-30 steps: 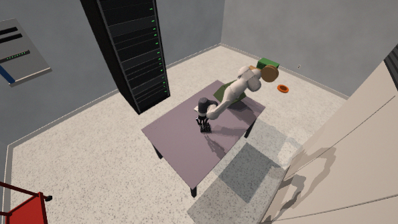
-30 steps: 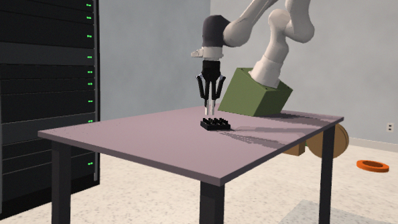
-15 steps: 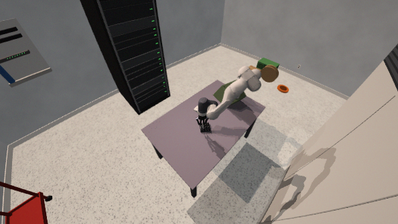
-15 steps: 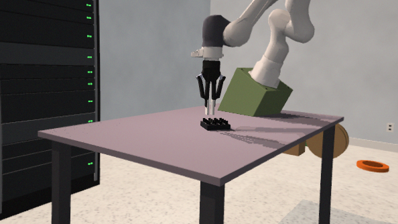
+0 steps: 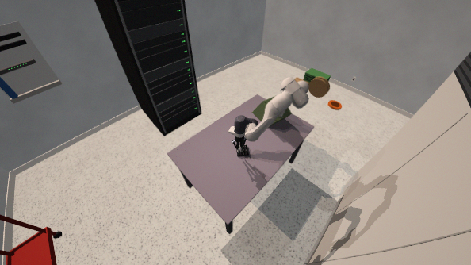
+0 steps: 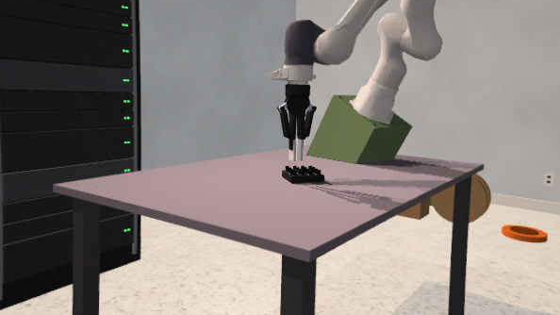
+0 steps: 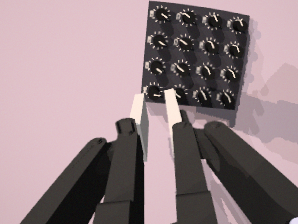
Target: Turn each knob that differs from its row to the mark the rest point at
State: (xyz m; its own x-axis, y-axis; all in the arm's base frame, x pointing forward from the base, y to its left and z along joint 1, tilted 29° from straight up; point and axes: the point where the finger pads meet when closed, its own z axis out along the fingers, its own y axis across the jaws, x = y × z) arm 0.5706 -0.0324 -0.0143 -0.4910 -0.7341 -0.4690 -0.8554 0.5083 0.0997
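The black knob box [image 5: 246,154] [image 6: 305,174] [image 7: 195,55] stands on the purple table [image 5: 222,184] [image 6: 212,200] [image 7: 65,75], with its sixteen knobs and white pointer lines visible in the wrist view. My gripper [image 5: 240,145] [image 6: 296,157] [image 7: 156,106] points straight down and hangs a little above the box's corner, clear of the knobs. Its fingers are nearly shut, with a narrow gap and nothing between them. In the wrist view the corner knob [image 7: 154,91] shows just beyond the fingertips.
The arm's green base block [image 5: 262,109] [image 6: 358,134] sits on the table behind the box. A black server rack [image 5: 158,57] [image 6: 61,106] stands to the left. An orange ring [image 5: 335,105] [image 6: 524,233] lies on the floor. A pale cabinet [image 5: 416,176] stands on the right.
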